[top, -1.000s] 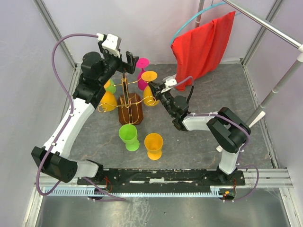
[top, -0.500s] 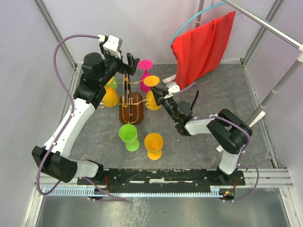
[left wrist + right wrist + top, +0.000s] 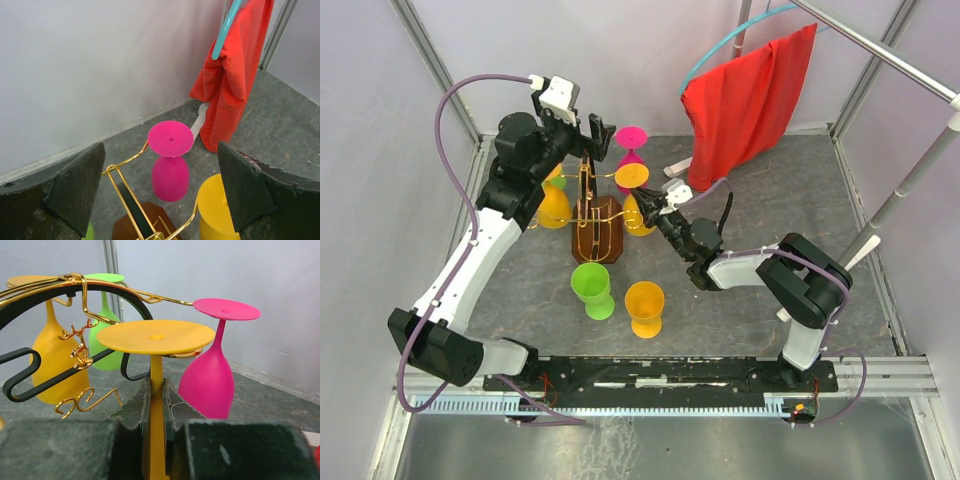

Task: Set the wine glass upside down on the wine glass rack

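Orange wine glass hangs upside down on wine glass rack, on a gold wire arm R of the post, foot on top. R fingers flank its stem closely; can't tell if clamped or let go. L fingers spread wide, empty, above rack. Pink glass hangs just beside it. Green glass and another orange glass stand on surface nearer the arm bases.

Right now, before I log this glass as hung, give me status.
Left gripper open, empty, above the wine glass rack. Right gripper straddles the hung, inverted orange wine glass's stem; grip unclear. Pink wine glass alongside, apart.
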Tool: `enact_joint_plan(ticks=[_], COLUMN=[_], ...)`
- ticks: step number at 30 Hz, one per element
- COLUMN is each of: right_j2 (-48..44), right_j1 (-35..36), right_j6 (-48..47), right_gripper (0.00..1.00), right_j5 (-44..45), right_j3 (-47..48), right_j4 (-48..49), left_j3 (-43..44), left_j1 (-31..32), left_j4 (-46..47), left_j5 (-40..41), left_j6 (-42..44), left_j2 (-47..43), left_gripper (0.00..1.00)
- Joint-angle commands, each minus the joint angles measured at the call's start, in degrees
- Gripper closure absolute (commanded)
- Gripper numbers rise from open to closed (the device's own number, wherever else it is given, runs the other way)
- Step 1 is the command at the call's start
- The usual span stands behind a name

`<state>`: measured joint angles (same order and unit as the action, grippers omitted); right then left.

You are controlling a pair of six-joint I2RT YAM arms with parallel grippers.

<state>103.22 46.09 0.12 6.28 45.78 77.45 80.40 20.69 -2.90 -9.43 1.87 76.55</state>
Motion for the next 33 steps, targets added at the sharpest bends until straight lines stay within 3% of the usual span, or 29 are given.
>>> enact_joint_plan(ticks=[1,3,12,18,22,27,31,33], right_j2=[-2.98,-3.29,-5.84,-9.32,-14.73,-25.81,-31.11,-31.17], right_j1=[1.47,1.70,1.86,1.90,1.89,1.90,1.26,-0.32], right_j6=[-2.78,-3.01,-5.01,-5.29,-5.92,-4.93,1.74,5.51], right_gripper=[0.86,0.84,0.57,0.51,0.46,0.41,0.31,0.28], right_j5=[-2.00,-2.22,2.02,5.19,9.76,22.98,36.94,38.11], right_j3=[1.80,1.83,-2.46,-7.18,-10.38,-9.80,0.84,7.69], right_j4=[4.02,3.69,2.26,1.75,-4.08,-23.64,-56.49,-71.83], left_j3=[0.02,0.02,0.87,4.28,8.35,10.75,12.51,13.75], left_j1=[-0.30,-0.30,-0.30,-0.30,-0.32,0.97,9.48,15.19], left_j4=[2.28,2.42,1.32,-2.71,-10.22,-19.20,-25.19,-28.38], left_j5=[-1.02,-1.10,-1.99,-2.54,-3.35,-5.35,-3.31,-1.19], left_j6=[-2.11,-2.21,-2.57,-1.25,1.20,5.32,11.73,14.97], left_j2=[-1.85,-1.64,-1.80,-2.05,-2.10,-3.50,-3.76,-2.87], left_gripper=[0.01,0.01,0.01,0.01,0.01,0.01,0.01,0.01])
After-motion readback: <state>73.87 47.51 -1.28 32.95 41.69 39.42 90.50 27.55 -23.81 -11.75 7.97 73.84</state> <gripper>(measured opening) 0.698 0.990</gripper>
